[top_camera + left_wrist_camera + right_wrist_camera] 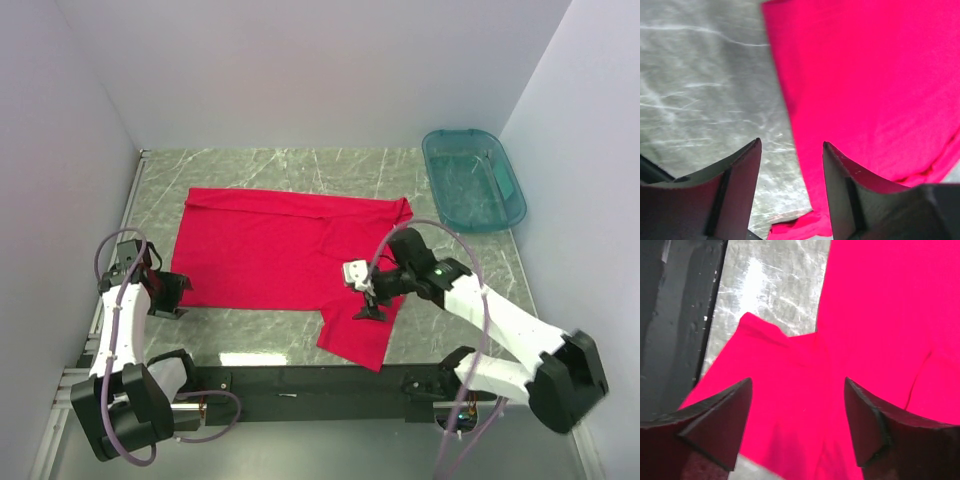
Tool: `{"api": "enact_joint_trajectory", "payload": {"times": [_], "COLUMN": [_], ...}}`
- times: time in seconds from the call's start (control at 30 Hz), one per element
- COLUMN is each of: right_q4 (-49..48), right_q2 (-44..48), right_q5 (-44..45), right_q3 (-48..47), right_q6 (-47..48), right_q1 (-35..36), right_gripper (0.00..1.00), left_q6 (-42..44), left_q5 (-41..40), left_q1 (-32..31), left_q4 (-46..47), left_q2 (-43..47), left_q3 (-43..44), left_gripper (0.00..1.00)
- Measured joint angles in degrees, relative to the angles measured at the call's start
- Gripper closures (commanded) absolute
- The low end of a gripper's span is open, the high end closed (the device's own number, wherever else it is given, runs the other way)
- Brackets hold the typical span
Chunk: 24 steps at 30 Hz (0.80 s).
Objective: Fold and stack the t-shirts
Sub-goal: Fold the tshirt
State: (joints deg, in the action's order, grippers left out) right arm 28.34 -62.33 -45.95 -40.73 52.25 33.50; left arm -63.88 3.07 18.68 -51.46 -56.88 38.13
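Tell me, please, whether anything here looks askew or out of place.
Nothing is spilled or damaged. The shirt lies mostly flat, but its far edge looks folded over, and one sleeve juts out askew under the right pincer.

From above and behind the arms we look steeply down on the whole worktop point(260, 165), with the arm bases along the bottom of the frame. The left wrist view sits close, looking past the left pincer point(791, 145) at an edge of the red shirt point(865, 75), which fills the frame's right. The right wrist view, equally close, looks past the right pincer point(797, 381) onto the same shirt. All three views share that shirt.
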Motion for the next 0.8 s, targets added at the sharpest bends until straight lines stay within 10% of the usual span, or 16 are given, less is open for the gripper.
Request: {"api": "enact_joint_trajectory", "payload": {"times": [0.8], "right_q4": [-4.3], "right_q2": [-1.8], "right_q5": [0.1], "right_q3": [-0.3], "right_q6": [4.0], "right_q1": [2.8], "right_gripper": [0.23], "left_q6": [7.0], "left_q5": [-1.3], "left_q1": [9.5], "left_q4": [12.0], "left_q2": [-18.4], "left_q3": [-1.4], "left_gripper": [0.44]}}
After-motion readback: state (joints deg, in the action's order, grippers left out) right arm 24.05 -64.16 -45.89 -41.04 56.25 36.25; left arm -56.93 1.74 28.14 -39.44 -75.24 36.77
